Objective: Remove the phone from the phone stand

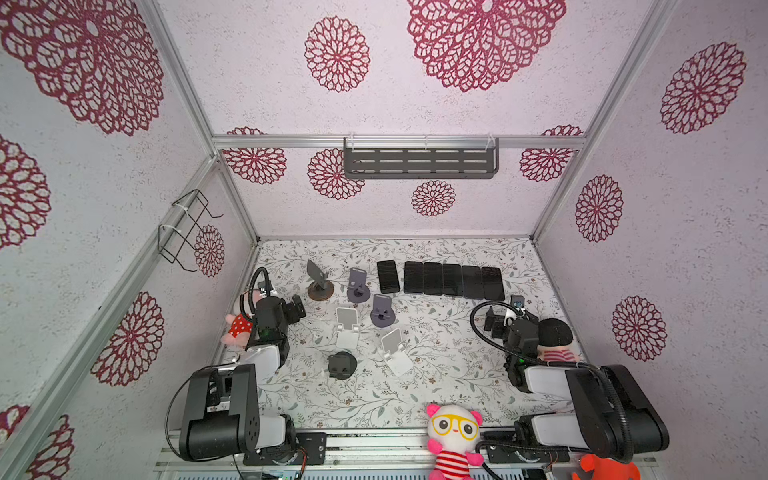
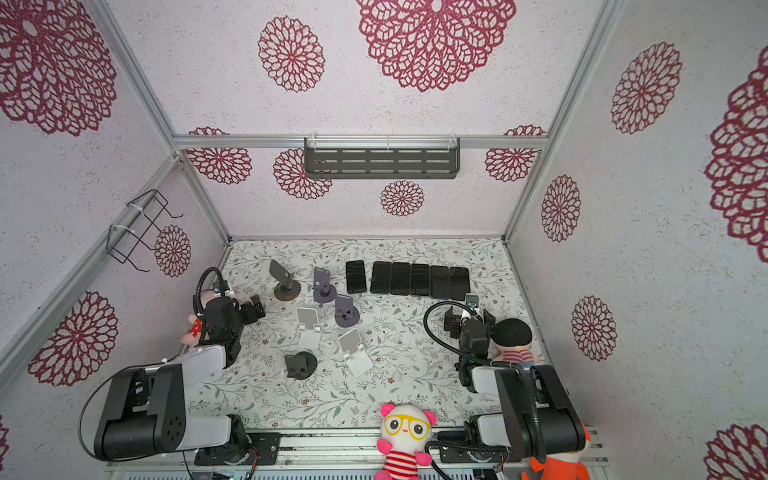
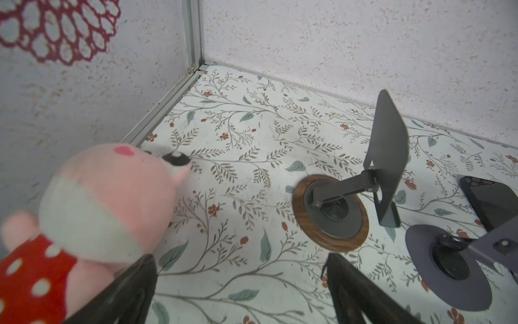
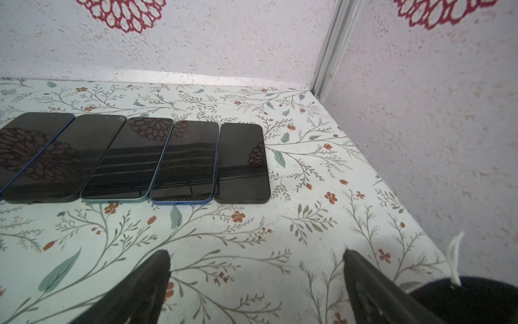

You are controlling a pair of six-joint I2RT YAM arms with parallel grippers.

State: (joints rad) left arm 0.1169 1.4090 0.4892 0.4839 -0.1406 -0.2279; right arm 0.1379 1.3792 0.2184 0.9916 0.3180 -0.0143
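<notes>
Phones (image 1: 432,279) with glossy black glass faces, six of them, lie flat in a row at the back of the floral-printed table cover (image 1: 436,386). None rests on any stand that I can see, so I judge the removal to be done.

The right gripper (image 4: 256,254) has its black jaws spread wide with nothing between them, and it hovers over bare cover. Just ahead lies the end of the row: a black-framed phone (image 4: 242,162), then a blue-framed phone (image 4: 185,161), then a teal-framed phone (image 4: 127,157). They lie side by side, with their long axes running from the gripper toward the back wall. This arm is the nearer one to the phones.

The left gripper (image 3: 241,261) is also spread and empty. A soft pink plush toy in a red dotted dress (image 3: 106,202) sits beside it. Ahead stands a dark grey metal stand on a round wood-rimmed base (image 3: 330,210), its flat plate tilted and bare. Just past that is a matte purple-grey stand with a disc base (image 3: 448,266), also bare. Farther out in a top view are a second purple-grey stand (image 1: 382,312), a white folding stand (image 1: 347,330), another white stand (image 1: 397,353) and a small black stand (image 1: 341,365). The left arm is the closer one to all of these stands.
</notes>
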